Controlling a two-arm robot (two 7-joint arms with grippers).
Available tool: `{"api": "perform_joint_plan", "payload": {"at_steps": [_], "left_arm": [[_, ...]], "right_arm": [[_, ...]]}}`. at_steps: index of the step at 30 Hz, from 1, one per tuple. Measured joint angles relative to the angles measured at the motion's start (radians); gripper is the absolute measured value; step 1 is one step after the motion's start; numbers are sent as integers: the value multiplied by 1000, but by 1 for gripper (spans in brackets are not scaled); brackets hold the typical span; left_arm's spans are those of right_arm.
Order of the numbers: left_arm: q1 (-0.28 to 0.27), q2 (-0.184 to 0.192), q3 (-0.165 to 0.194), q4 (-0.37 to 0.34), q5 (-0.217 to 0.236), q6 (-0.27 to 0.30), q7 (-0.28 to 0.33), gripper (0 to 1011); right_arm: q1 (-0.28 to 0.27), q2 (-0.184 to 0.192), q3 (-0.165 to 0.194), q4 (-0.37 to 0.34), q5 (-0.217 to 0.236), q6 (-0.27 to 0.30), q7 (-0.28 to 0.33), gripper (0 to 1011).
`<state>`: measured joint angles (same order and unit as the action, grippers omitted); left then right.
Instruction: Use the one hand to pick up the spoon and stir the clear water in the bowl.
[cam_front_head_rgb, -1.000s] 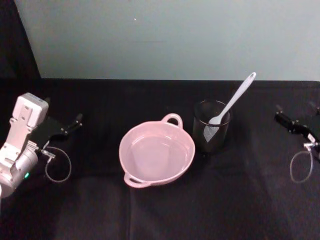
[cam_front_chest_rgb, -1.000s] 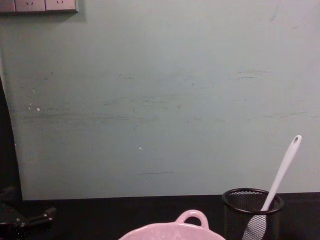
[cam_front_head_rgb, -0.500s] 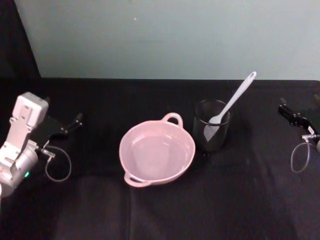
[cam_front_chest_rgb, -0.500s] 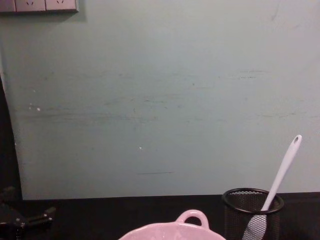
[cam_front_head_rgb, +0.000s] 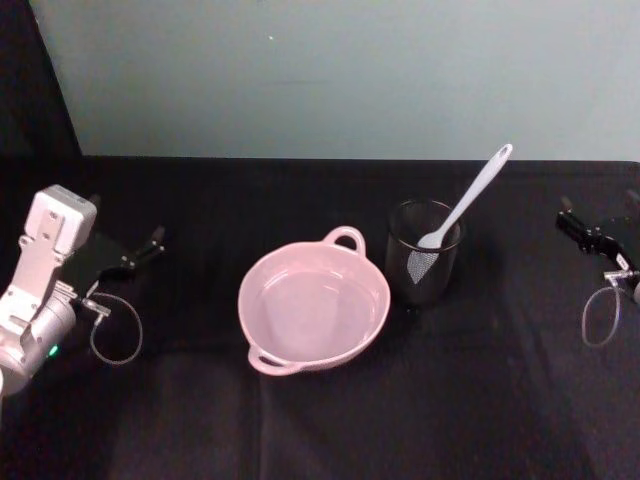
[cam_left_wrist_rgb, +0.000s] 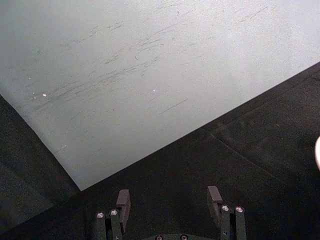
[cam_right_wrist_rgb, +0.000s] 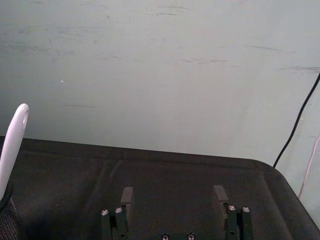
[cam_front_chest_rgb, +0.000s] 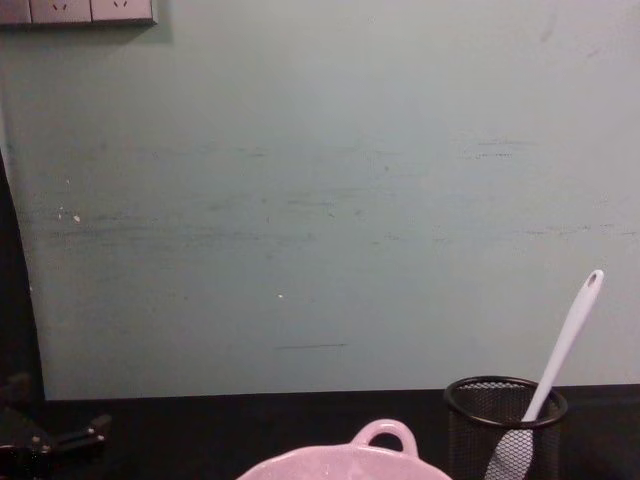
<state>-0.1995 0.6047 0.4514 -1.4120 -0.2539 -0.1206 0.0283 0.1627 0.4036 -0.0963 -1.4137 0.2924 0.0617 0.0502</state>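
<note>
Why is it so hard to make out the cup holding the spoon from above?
Head view: the black mesh cup blends into the dark tablecloth, while the white spoon and pink bowl stand out. Chest view: the cup's rim and mesh show fairly well, though mostly against the dark tabletop.

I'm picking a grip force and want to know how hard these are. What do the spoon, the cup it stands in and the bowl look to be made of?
The spoon: smooth, matte white, probably plastic or silicone.
The mesh cup: black wire mesh, likely metal; the spoon's head shows through its wall.
The bowl: pale pink, smooth and faintly glossy, perhaps ceramic or plastic; I can't tell which.
</note>
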Motion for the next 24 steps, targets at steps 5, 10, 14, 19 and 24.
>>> {"api": "perform_joint_plan", "payload": {"at_steps": [5, 10, 14, 19, 24], "left_arm": [[0, 0, 0, 0, 0, 0, 0, 1011], [0, 0, 0, 0, 0, 0, 0, 1011], [0, 0, 0, 0, 0, 0, 0, 1011], [0, 0, 0, 0, 0, 0, 0, 1011], [0, 0, 0, 0, 0, 0, 0, 1011]], "right_arm": [[0, 1, -1, -1, 0, 0, 0, 1004], [-1, 1, -1, -1, 1, 0, 0, 1004], [-1, 1, -1, -2, 1, 0, 0, 1004], [-1, 2, -1, -2, 1, 0, 0, 1004], [-2, 2, -1, -2, 1, 0, 0, 1004]]}}
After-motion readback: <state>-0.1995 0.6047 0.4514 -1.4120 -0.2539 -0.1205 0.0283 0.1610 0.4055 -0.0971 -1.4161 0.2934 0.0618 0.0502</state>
